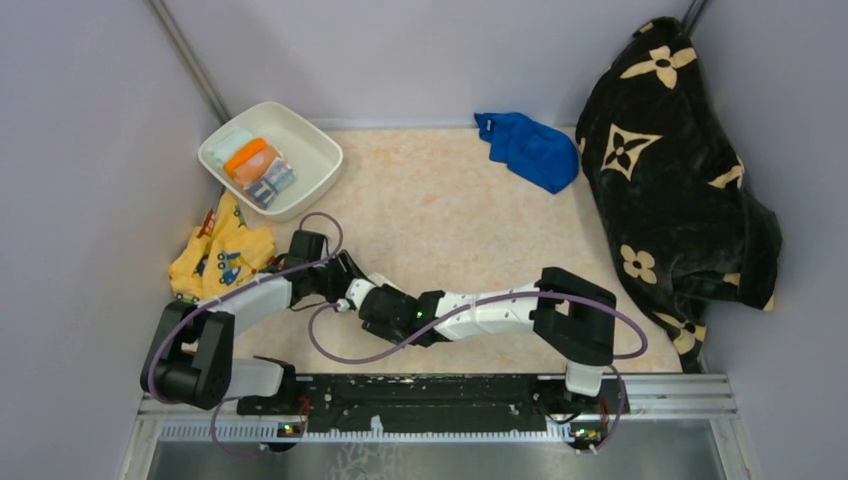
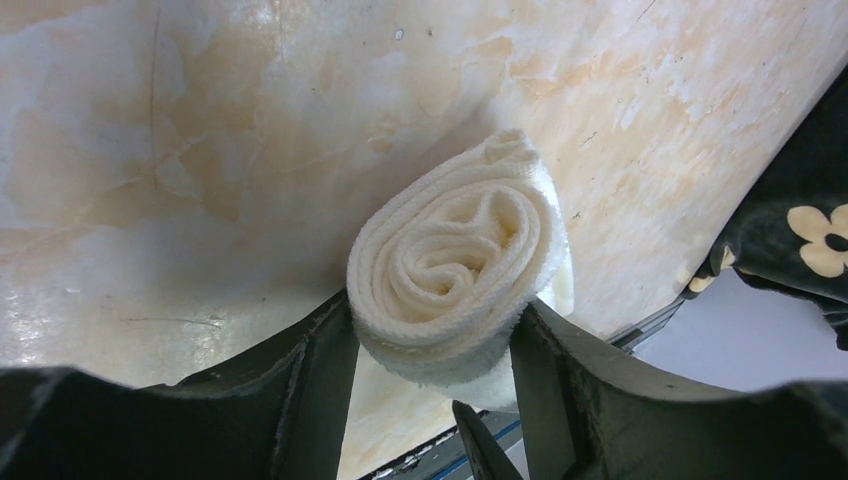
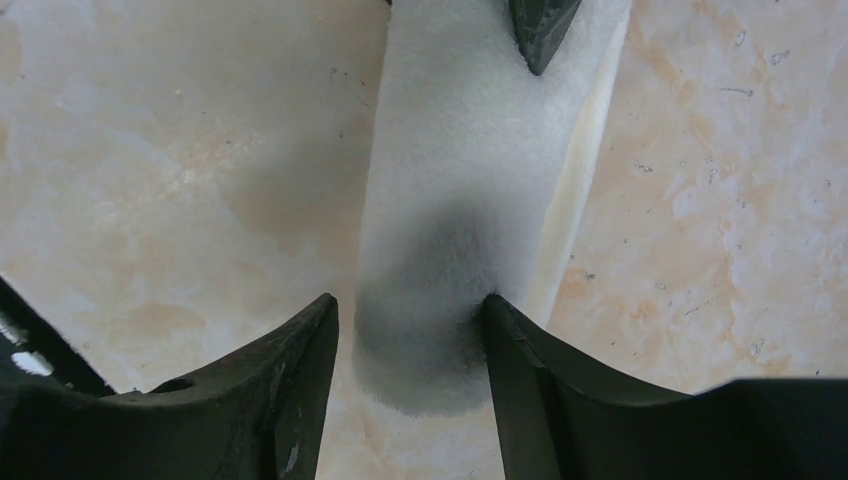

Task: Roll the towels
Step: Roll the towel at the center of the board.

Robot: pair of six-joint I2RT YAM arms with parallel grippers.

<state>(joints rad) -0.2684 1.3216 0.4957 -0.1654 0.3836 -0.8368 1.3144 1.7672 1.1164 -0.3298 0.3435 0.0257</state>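
Loosely, cream towel roll between left gripper's open fingers

1. A pale marbled bench fills the middle of the frame.
2. A white dish sits at the bench's upper left.
3. A crumpled yellow printed cloth lies just below the dish, at the left edge.
4. A large black blanket with cream flower motifs is heaped along the right side.
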